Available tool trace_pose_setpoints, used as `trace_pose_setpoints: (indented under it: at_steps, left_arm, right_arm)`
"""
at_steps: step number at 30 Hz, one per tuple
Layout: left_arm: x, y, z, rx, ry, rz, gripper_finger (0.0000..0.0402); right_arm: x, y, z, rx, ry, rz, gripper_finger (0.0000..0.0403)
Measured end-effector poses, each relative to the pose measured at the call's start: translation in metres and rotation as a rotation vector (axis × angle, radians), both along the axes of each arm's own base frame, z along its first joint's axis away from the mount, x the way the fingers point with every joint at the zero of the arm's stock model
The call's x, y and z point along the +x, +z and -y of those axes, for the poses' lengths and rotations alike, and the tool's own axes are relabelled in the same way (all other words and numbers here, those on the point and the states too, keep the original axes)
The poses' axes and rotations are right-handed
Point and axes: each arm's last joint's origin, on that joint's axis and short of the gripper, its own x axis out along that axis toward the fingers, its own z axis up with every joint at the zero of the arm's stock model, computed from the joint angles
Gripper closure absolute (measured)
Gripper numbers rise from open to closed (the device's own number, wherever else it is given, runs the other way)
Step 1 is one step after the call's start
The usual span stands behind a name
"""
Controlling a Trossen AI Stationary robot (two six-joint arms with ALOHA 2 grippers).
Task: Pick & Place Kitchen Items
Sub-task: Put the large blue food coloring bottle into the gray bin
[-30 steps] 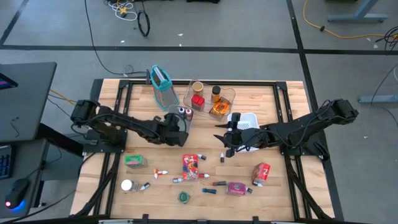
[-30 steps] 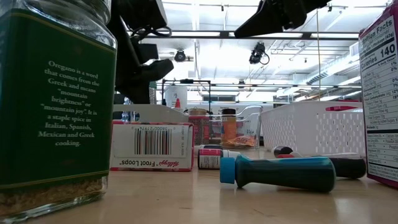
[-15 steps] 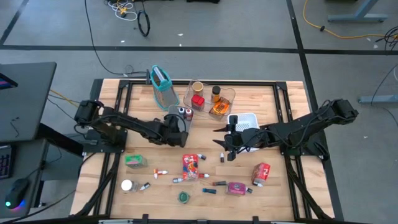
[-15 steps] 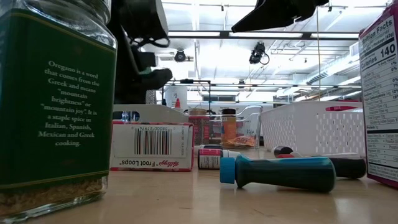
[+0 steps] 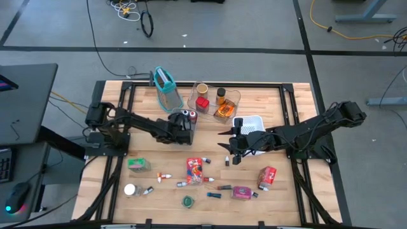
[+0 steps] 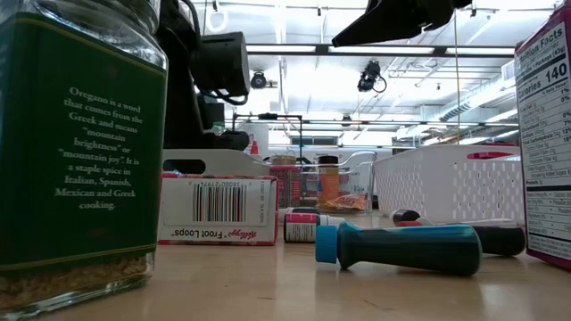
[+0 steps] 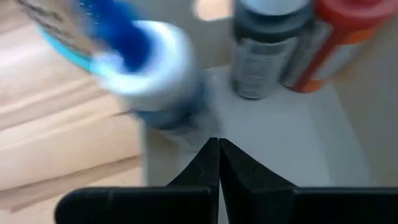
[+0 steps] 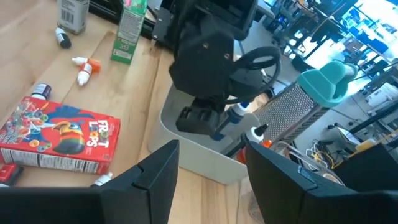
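My left gripper (image 5: 184, 128) is shut and reaches down into the grey tray (image 5: 175, 114) at the table's middle. In the left wrist view its closed tips (image 7: 217, 146) stand over the tray's floor (image 7: 273, 143). A blurred blue-and-white vial (image 7: 146, 65) lies beside them, and a dark vial (image 7: 267, 50) and an orange one (image 7: 333, 34) stand farther on. My right gripper (image 5: 230, 150) hangs open above the table's middle with nothing between its fingers (image 8: 158, 177). It faces the left gripper (image 8: 208, 118) and the tray (image 8: 186, 152). My left gripper comes at the tray slanting down from the table's left side. Its shut tips (image 7: 217, 146) are close to the tray's floor and to the blue-and-white vial (image 7: 161, 93). I cannot tell whether they touch either of them.
A clear tray (image 5: 215, 102) with jars, a white basket (image 5: 252, 123) and a teal-rimmed grater holder (image 5: 165, 83) stand at the far side. On the near half lie a Froot Loops box (image 5: 195, 170), a green packet (image 5: 138, 165), a red packet (image 5: 267, 177), a pink packet (image 5: 241, 192), round lids and small vials.
My left gripper has gone down and toward the far edge, into the grey tray, staying shut. In the low view it hangs clearly lower than before, just above the tray's rim. My right gripper has kept its place and stays open.
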Motion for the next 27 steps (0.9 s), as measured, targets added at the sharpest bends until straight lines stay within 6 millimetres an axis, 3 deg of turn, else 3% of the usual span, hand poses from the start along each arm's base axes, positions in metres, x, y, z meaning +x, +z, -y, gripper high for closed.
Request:
trace_pose_setpoints:
  at_steps: [13,23,27]
  left_arm:
    - [0.001,0.002,-0.028,0.065,0.023,-0.037,0.0396]
    - [0.011,0.005,-0.031,0.116,-0.03,0.023,0.0396]
    - [0.01,0.008,-0.023,0.109,-0.06,0.016,0.0392]
  right_arm:
    - [0.0,0.0,0.0,0.0,0.0,-0.001,0.0207]
    - [0.0,0.0,0.0,0.0,0.0,-0.001,0.0207]
    - [0.0,0.0,0.0,0.0,0.0,-0.001,0.0207]
